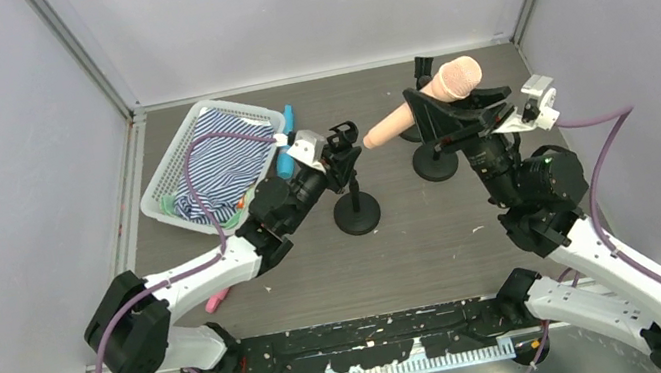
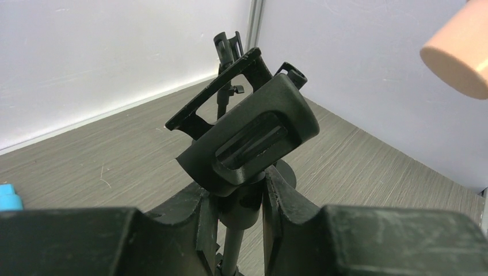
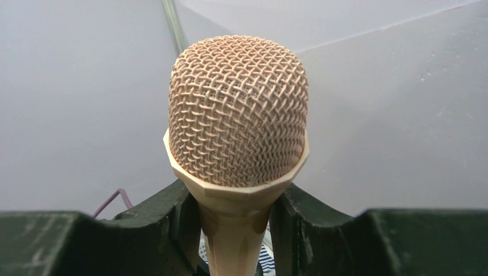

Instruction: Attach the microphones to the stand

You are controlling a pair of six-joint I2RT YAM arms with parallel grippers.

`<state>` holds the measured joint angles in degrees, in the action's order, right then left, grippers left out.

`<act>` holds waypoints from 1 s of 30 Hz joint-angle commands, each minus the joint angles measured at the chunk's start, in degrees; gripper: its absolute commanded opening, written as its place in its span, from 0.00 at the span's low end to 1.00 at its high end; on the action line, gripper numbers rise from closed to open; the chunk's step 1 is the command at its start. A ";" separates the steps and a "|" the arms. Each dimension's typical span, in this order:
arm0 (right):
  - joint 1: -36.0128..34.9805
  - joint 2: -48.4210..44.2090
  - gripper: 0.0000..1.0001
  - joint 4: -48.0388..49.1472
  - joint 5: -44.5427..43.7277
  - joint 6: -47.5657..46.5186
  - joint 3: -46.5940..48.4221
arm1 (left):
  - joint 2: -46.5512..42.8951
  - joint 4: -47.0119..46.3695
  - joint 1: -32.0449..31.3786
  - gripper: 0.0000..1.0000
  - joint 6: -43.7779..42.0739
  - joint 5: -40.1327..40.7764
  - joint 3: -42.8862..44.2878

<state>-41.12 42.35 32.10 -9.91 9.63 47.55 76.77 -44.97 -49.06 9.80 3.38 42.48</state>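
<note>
Tight between the fingers (image 3: 167, 221) of the right end effector (image 3: 235, 215), a peach-beige microphone (image 3: 237, 109), mesh head rounded

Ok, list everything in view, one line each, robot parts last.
peach microphone: one, peach-beige, held in the air, right of centre.
blue microphone: one, bright blue, at the basket's right rim, partly hidden.
pink microphone: one, pink, on the table, mostly under the left arm.
near stand: one, black, mid-table.
other stands: two it seems, black, right of it.
basket: one, white, far left.
striped cloth: one, blue and white, in the basket.
table: one, grey-brown.
left gripper: black, shut on the near stand below its clip.
right gripper: black, shut on the peach microphone.
</note>
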 commanded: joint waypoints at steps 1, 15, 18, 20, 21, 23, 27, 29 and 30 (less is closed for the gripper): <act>0.18 2.31 0.01 10.12 4.89 -1.80 -0.23 | -0.42 -1.74 -0.54 0.00 5.47 -3.11 -0.64; 0.15 6.52 0.01 14.59 3.64 -3.33 -1.53 | 0.82 -4.06 -0.52 0.00 6.26 -7.67 -1.34; 0.16 6.49 0.01 14.65 3.42 -4.05 -2.18 | 1.24 -4.67 -0.56 0.00 6.53 -7.98 -1.30; 0.14 6.48 0.01 14.87 3.34 -4.64 -2.88 | 1.55 -5.05 -0.51 0.00 6.90 -8.19 -1.26; 0.14 6.49 0.01 14.84 3.31 -4.93 -3.23 | 1.68 -5.32 -0.55 0.00 7.12 -8.25 -1.26; 0.10 6.45 0.01 15.13 3.47 -5.29 -4.24 | 2.09 -5.76 -0.57 0.00 7.68 -8.45 -1.26; 0.16 6.81 0.01 16.05 3.54 -5.73 -5.83 | 2.71 -6.64 -0.53 0.00 8.54 -9.12 -1.11; 0.21 7.19 0.01 16.52 3.44 -5.76 -6.21 | 2.89 -6.63 -0.51 0.00 8.65 -9.39 -1.04; 0.17 7.34 0.01 16.51 3.58 -5.72 -6.24 | 2.93 -6.64 -0.52 0.00 8.65 -9.50 -1.00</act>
<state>-41.06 49.25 45.82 -6.33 5.08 41.87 78.72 -49.74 -48.86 12.58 -2.70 41.82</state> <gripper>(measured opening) 0.453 0.275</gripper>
